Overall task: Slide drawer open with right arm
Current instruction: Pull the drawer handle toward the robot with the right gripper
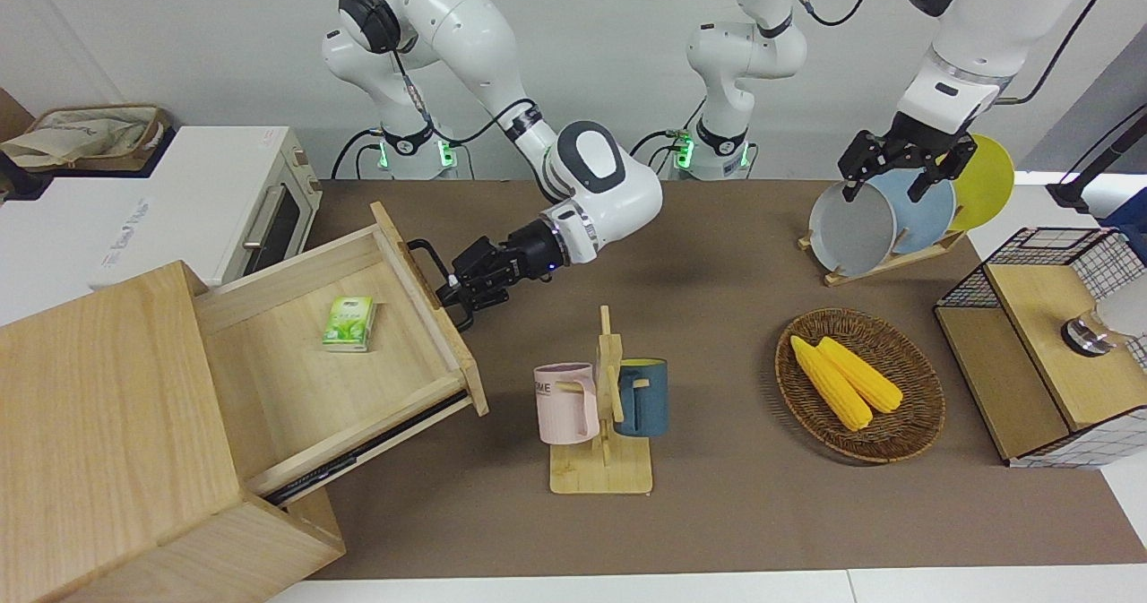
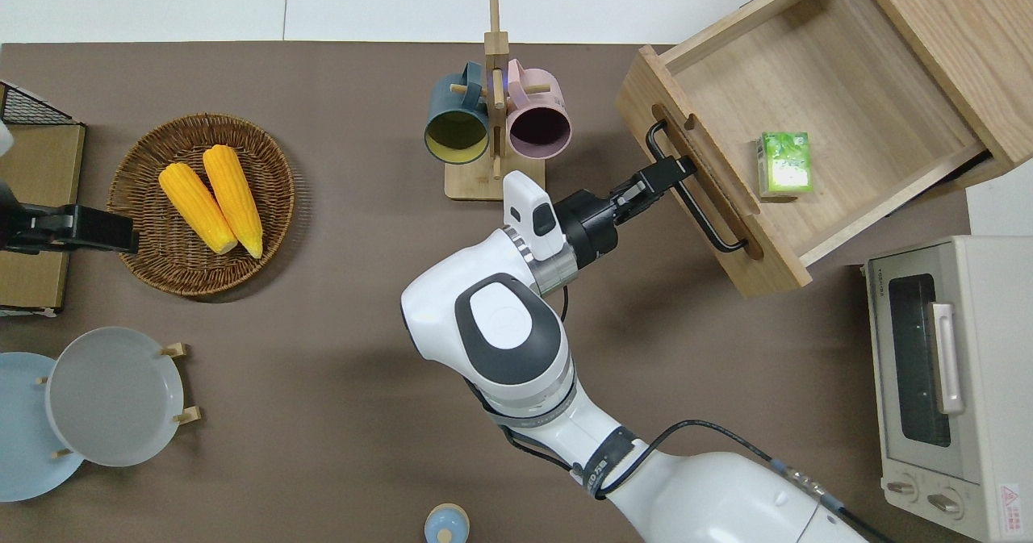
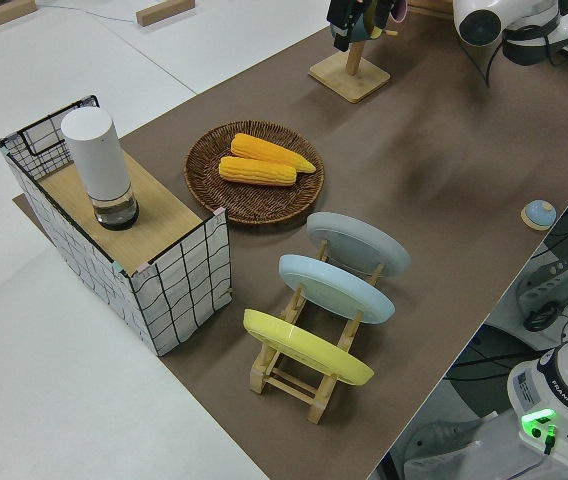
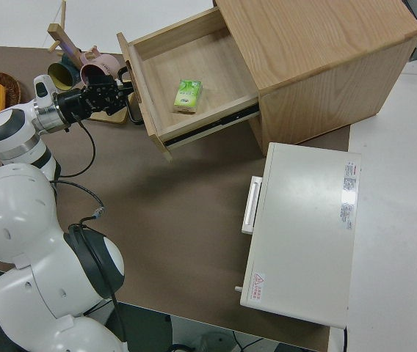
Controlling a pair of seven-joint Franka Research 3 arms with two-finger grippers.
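A: While pinched shut on the black bar handle [image 2: 696, 198], can the right end effector [image 2: 667, 173] still lose it?

B: Quite possibly. Grips the bar off-centre, toward the end farther from the robots. Likely to twist the drawer [image 2: 839, 91] on its runners if pulled harder, then jam or slide along the bar.

A: And where does that leave the drawer itself?

B: Drawn far out of the large light-wood box [image 1: 99, 406] at the right arm's end of the table [image 2: 323, 325], farther from the robots than the white toaster oven [image 2: 944, 382]. Looks close to full travel, so not much pull left.

A: Worst case, then?

B: Overshooting. Could yank the drawer hard against its stops, or drag the whole box across the table.

A: Anything nearby to hit?

B: Yes, the wooden mug rack [image 2: 494, 83] with its blue and pink mugs. Stands near the drawer's front corner, though apart from it for now. Might get clipped by that corner or by the wrist on a longer pull.

A: And the green tissue pack [image 2: 784, 164]?

B: Lies flat on the drawer floor, close to the front panel. Liable to skid on a sudden stop, nothing worse.

A: Left arm?

B: Parked.
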